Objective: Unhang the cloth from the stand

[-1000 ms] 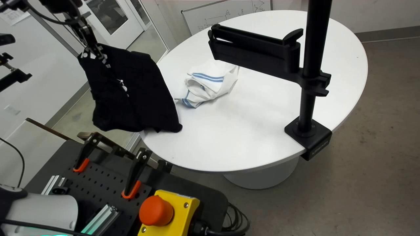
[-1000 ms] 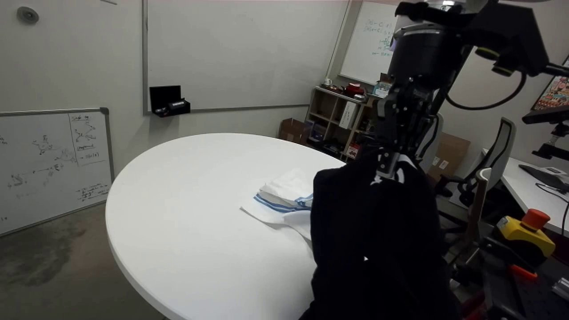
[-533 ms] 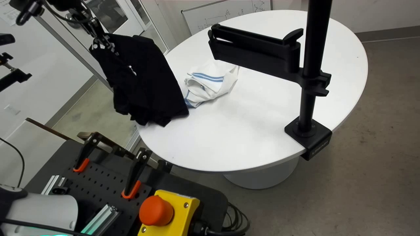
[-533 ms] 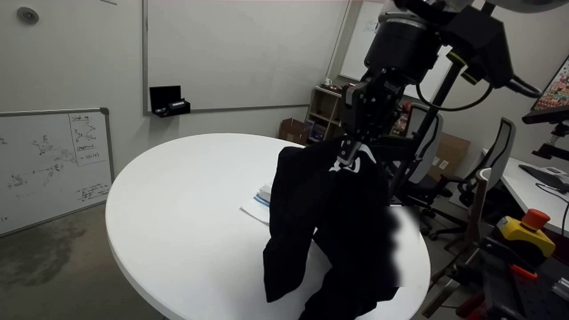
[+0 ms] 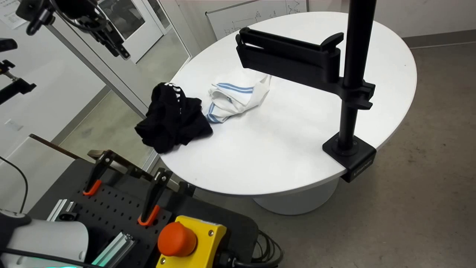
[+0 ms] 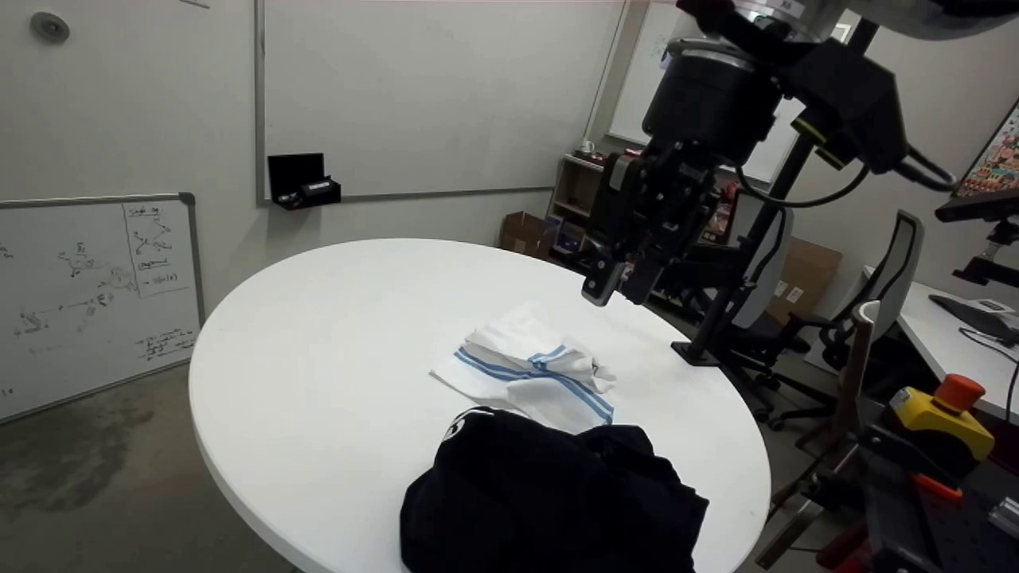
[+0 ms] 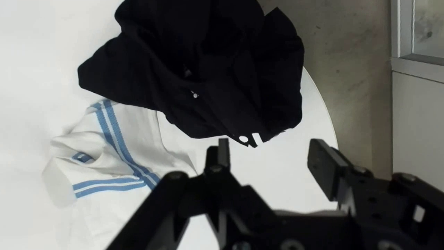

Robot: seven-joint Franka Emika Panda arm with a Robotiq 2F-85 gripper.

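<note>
The black cloth (image 5: 173, 119) with white print lies crumpled at the table's rim, in both exterior views, and covers part of the edge. From the wrist, the black cloth (image 7: 208, 69) fills the upper middle, its printed tip just beyond my fingers. My gripper (image 7: 270, 152) is open, its two pads well apart with only white tabletop behind the gap. In an exterior view the gripper (image 5: 124, 54) hangs in the air above the cloth, not touching it. The black stand (image 5: 353, 93), clamped to the table, carries a folded arm with nothing hanging on it.
A white towel with blue stripes (image 5: 238, 98) lies bunched beside the black cloth on the round white table (image 5: 267, 156). A dark bench with orange-tipped clamps (image 5: 152, 201) and a yellow stop-button box (image 5: 202, 242) stands close by. A glass door is behind the arm.
The black cloth hung from my gripper and moved toward the white towel; now it has dropped onto the table edge. My gripper has opened and let go of it.
</note>
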